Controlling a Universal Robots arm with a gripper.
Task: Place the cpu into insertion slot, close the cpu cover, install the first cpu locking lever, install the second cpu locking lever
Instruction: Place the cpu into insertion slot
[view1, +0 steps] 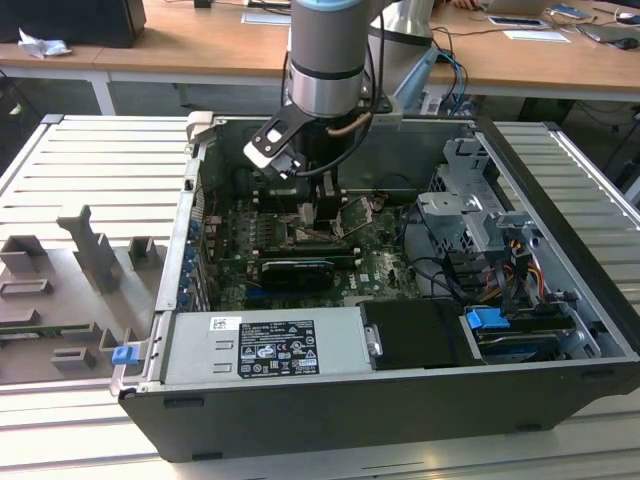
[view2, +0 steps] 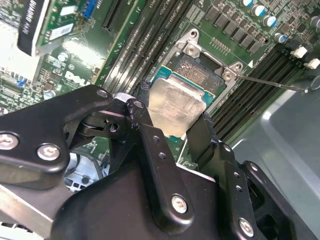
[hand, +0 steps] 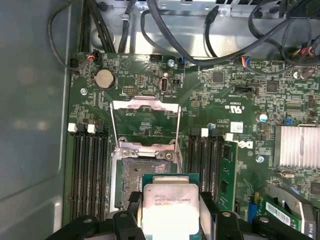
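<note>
Holding: the gripper (view2: 172, 122) clamps the cpu (view2: 175, 102) by two opposite edges between its black fingers (view2: 145, 120).
Cpu: grey top up, over the part of the socket (hand: 135, 172) nearest the gripper; I cannot tell whether it touches the socket.
Hidden: the fingers cover the cpu's side edges, one edge is cut off in the first wrist view, and the cpu hides part of the socket.
Cover: the cpu cover (hand: 145, 105) is swung open on the socket's far side from the gripper.
Exterior view: the arm (view1: 325, 60) reaches into the open computer case (view1: 300, 420); the fingertips are hard to make out there.
</note>
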